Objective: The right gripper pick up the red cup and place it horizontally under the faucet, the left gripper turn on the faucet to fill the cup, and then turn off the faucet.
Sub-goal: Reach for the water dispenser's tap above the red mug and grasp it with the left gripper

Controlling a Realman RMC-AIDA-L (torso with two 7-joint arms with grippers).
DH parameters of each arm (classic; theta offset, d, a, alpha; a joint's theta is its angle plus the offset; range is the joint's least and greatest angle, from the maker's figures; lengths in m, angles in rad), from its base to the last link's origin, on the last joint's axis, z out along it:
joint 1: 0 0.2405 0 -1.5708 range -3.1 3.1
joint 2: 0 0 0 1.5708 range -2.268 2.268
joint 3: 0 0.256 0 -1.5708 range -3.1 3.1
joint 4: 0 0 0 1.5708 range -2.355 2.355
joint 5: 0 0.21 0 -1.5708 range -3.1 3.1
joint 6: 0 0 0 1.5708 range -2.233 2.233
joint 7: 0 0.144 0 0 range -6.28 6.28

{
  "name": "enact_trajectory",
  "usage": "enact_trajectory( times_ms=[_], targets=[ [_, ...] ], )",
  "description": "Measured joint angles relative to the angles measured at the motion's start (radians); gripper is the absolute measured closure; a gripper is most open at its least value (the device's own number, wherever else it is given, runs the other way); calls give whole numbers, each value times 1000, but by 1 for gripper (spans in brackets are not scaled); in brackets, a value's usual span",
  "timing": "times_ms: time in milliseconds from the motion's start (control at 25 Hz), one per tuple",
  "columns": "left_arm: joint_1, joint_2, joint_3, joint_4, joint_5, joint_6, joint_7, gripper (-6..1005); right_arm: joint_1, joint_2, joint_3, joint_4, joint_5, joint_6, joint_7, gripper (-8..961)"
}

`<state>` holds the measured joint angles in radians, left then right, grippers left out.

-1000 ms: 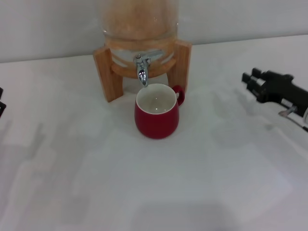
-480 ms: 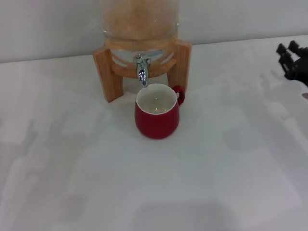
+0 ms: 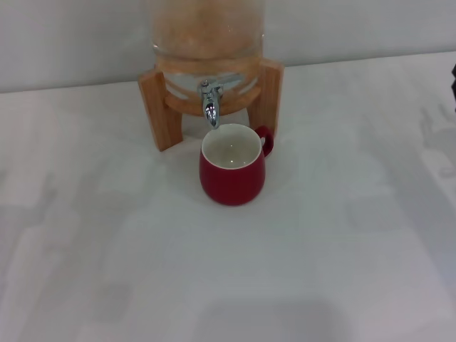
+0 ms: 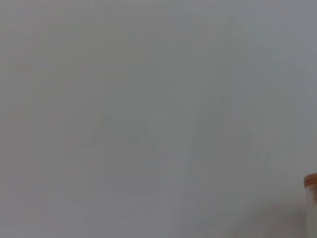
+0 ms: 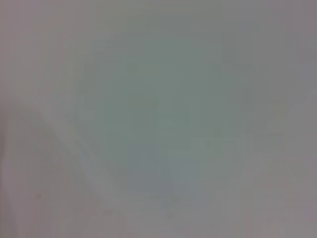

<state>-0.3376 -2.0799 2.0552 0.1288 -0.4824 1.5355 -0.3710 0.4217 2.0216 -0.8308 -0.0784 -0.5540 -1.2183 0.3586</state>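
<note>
Fingers: none can be made out in any view. One right gripper (image 3: 454, 77), seen only as a dark sliver at the right edge of the head view, well apart from everything else; whether it is open or closed cannot be told, and nothing shows in its hold. Left gripper: not in view.

One rounded dark-red ceramic cup (image 3: 232, 172), glossy white inside, upright on the white table (image 3: 228, 285), mouth up, with its single red loop handle on the robot's right.

One small shiny chrome faucet (image 3: 211, 105), spout turned down, just above the cup's far rim; whether they touch cannot be told.

One clear glass dispenser jar (image 3: 206, 35) holding an orange-tinted fill, carrying the faucet at its base.

One light wooden stand (image 3: 158, 107), two front legs visible, supporting the jar, just behind the cup.

Wrist views: plain pale surface; the left wrist view catches one orange-rimmed edge (image 4: 311, 180).
</note>
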Motion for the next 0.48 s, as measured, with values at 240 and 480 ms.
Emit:
enact_trajectory(
  times_ms=[240, 480],
  targets=[
    [-5, 2, 6, 1, 52, 0, 25, 124, -6, 1, 8, 27, 56, -38, -25, 659],
    [-24, 8, 6, 0, 137, 3, 29, 124, 0, 2, 3, 71, 55, -49, -23, 659]
  ],
)
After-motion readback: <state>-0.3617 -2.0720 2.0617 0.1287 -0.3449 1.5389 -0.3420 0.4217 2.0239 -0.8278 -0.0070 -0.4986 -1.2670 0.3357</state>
